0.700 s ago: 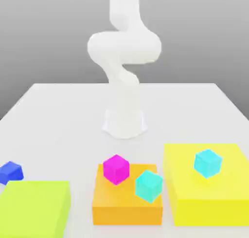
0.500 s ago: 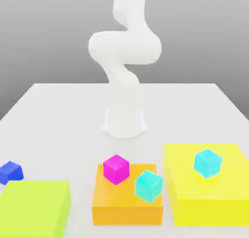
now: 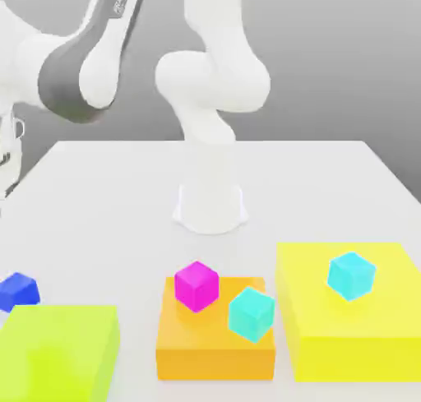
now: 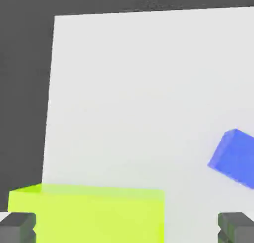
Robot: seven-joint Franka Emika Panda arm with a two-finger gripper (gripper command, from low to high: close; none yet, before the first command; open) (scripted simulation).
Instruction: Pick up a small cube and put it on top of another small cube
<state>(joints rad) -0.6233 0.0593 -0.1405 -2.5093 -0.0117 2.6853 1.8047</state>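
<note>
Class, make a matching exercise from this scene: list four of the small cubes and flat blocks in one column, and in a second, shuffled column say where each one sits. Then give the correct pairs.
Things
1. blue cube
2. magenta cube
3. lime-green block
4. yellow block

Places
A. at the exterior view's right, with a cyan cube on top
B. on the white table itself, just behind the lime-green block
C. on the orange block, beside another cyan cube
D. in the exterior view's near left corner, nothing on top

Pairs: 1-B, 2-C, 3-D, 4-A
</note>
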